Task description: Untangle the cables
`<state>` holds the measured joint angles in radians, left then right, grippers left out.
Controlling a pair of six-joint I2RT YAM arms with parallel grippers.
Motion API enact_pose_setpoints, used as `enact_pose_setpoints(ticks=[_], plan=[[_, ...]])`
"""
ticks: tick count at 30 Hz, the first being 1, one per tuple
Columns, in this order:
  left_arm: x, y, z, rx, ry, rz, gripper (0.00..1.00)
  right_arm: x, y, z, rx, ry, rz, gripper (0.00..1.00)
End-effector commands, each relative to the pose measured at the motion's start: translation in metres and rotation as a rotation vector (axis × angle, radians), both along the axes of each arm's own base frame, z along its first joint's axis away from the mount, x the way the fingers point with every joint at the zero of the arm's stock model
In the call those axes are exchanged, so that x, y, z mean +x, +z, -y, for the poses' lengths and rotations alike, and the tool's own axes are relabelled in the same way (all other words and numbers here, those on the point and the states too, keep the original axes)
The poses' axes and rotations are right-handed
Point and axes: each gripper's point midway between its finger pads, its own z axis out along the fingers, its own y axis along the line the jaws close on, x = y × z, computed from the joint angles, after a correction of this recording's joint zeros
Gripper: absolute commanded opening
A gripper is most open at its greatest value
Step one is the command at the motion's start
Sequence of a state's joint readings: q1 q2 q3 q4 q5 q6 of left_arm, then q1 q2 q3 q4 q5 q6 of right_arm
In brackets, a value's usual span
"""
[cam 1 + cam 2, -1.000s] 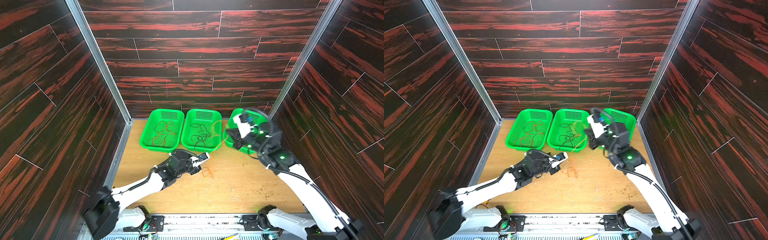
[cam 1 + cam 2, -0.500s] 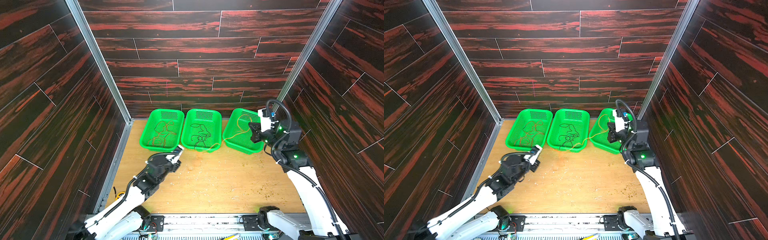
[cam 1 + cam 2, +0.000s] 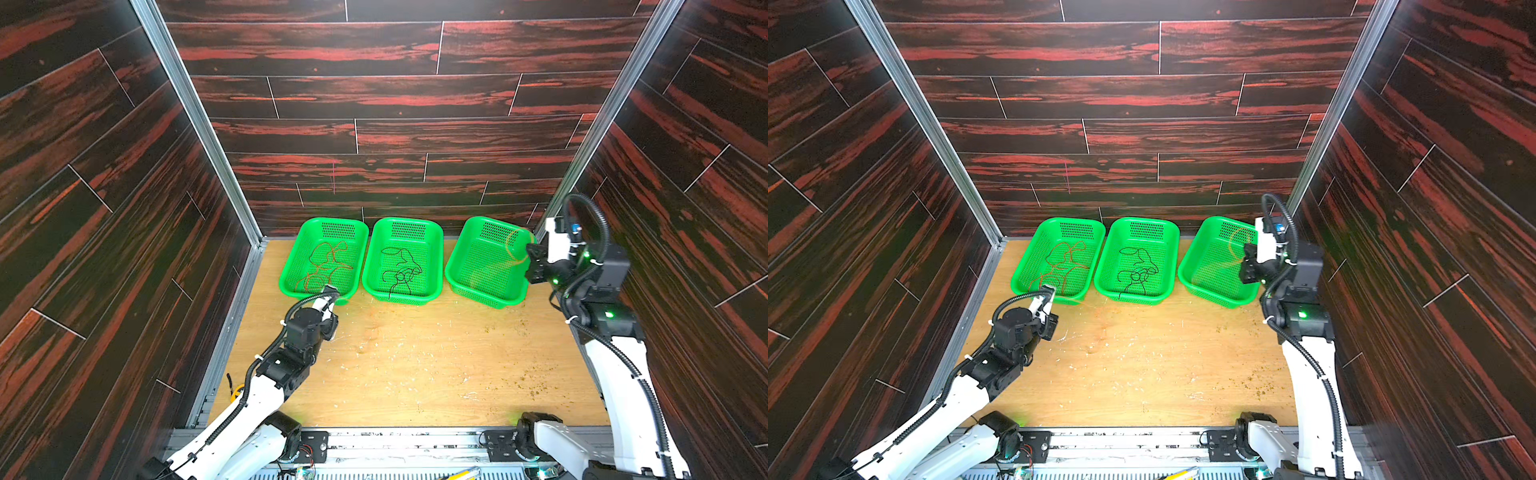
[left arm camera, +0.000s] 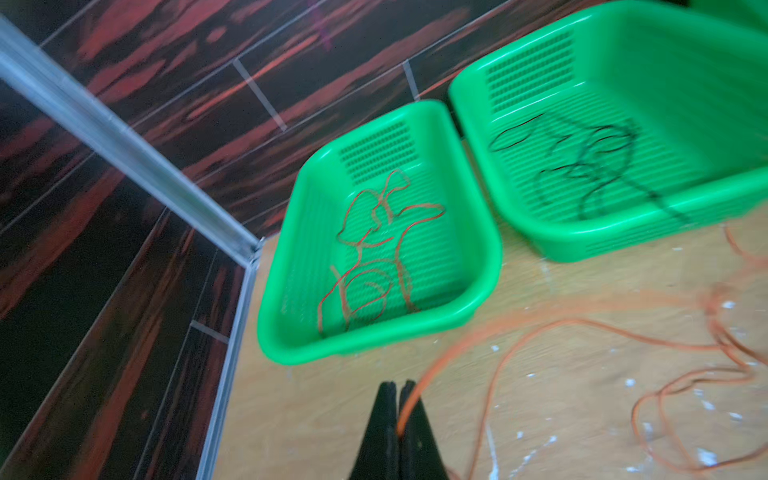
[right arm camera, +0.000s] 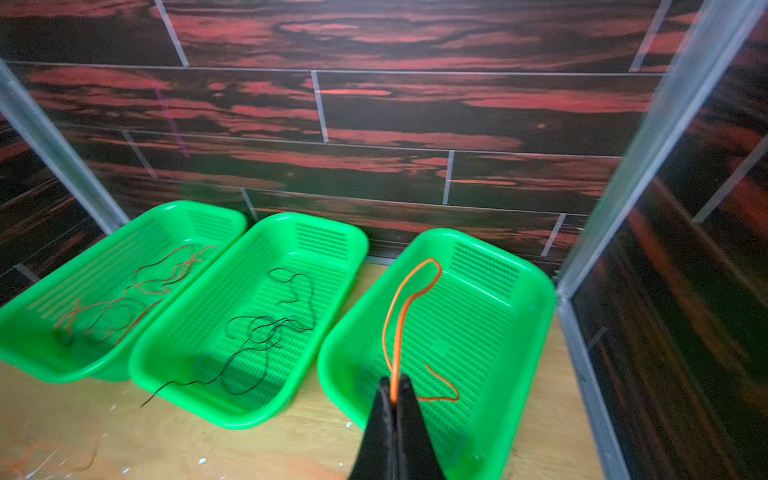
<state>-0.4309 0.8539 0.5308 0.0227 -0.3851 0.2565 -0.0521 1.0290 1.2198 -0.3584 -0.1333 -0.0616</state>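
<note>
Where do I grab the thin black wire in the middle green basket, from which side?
Grip the thin black wire by its loose tail trailing over the near rim of the middle green plastic basket. Come from above, on the robot's side: that stretch looks single, clear of the loops.

This looks like a robot lab booth. Two white robot arms [image 3: 619, 374] stand on a metal rail [image 3: 415, 436] at the edge of a wooden table [image 3: 415, 374], and dark wood-look walls [image 3: 374, 95] with silver posts [image 3: 199, 124] box it in.
</note>
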Motion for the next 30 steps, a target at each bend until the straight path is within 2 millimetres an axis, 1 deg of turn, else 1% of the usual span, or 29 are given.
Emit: enact_pose_setpoints(ticks=[1,3,4,7,8,9,12,16,18,19,20,21,22,23,25,26,27,28,30], plan=[[0.002,0.009,-0.013,-0.007,0.074,0.010,0.00,-0.010,0.003,0.013,-0.016,-0.045,0.006,0.00],[0.001,0.008,-0.020,0.001,0.103,0.004,0.00,-0.012,0.002,0.018,-0.018,-0.061,0.003,0.00],[0.001,0.009,-0.018,-0.008,0.092,0.006,0.00,-0.014,0.002,0.016,-0.017,-0.051,0.007,0.00],[-0.001,0.012,-0.003,-0.044,0.010,0.002,0.00,-0.016,0.002,0.005,-0.002,0.018,0.011,0.00],[-0.001,0.012,-0.003,-0.048,0.011,-0.003,0.00,-0.015,0.002,0.005,0.000,0.017,0.010,0.00],[-0.002,0.012,-0.006,-0.040,0.024,-0.008,0.00,-0.014,0.002,0.006,-0.004,0.009,0.007,0.00],[-0.002,0.009,-0.024,-0.001,0.117,-0.013,0.00,-0.013,0.003,0.020,-0.033,-0.059,-0.003,0.00],[-0.002,0.012,-0.044,-0.030,0.209,0.002,0.00,-0.014,-0.002,0.038,-0.036,-0.138,-0.026,0.00],[-0.001,0.014,-0.052,-0.037,0.236,-0.001,0.00,-0.015,-0.006,0.039,-0.031,-0.135,-0.034,0.00],[-0.001,0.016,-0.053,-0.042,0.235,0.001,0.00,-0.016,-0.008,0.035,-0.025,-0.114,-0.037,0.00],[-0.001,0.018,-0.052,-0.046,0.223,0.004,0.00,-0.017,-0.010,0.028,-0.020,-0.073,-0.039,0.00],[-0.001,0.022,-0.046,-0.052,0.188,0.007,0.00,-0.021,-0.010,0.011,-0.015,0.027,-0.039,0.00],[0.000,0.025,-0.037,-0.065,0.132,0.008,0.00,-0.028,-0.009,-0.010,0.005,0.153,-0.036,0.00],[0.000,0.028,-0.028,-0.081,0.085,0.010,0.00,-0.035,-0.008,-0.027,0.029,0.251,-0.033,0.00],[-0.001,0.034,-0.001,-0.105,-0.076,0.017,0.00,-0.054,-0.015,-0.065,0.070,0.467,-0.047,0.00],[-0.002,0.037,0.006,-0.126,-0.115,0.016,0.00,-0.060,-0.021,-0.078,0.068,0.516,-0.063,0.00],[-0.003,0.040,0.012,-0.141,-0.146,0.015,0.00,-0.065,-0.034,-0.089,0.048,0.546,-0.095,0.00],[-0.003,0.042,0.014,-0.142,-0.157,0.012,0.00,-0.068,-0.048,-0.096,0.021,0.554,-0.132,0.00],[-0.004,0.044,0.014,-0.129,-0.162,0.005,0.00,-0.069,-0.073,-0.102,0.005,0.546,-0.203,0.00]])
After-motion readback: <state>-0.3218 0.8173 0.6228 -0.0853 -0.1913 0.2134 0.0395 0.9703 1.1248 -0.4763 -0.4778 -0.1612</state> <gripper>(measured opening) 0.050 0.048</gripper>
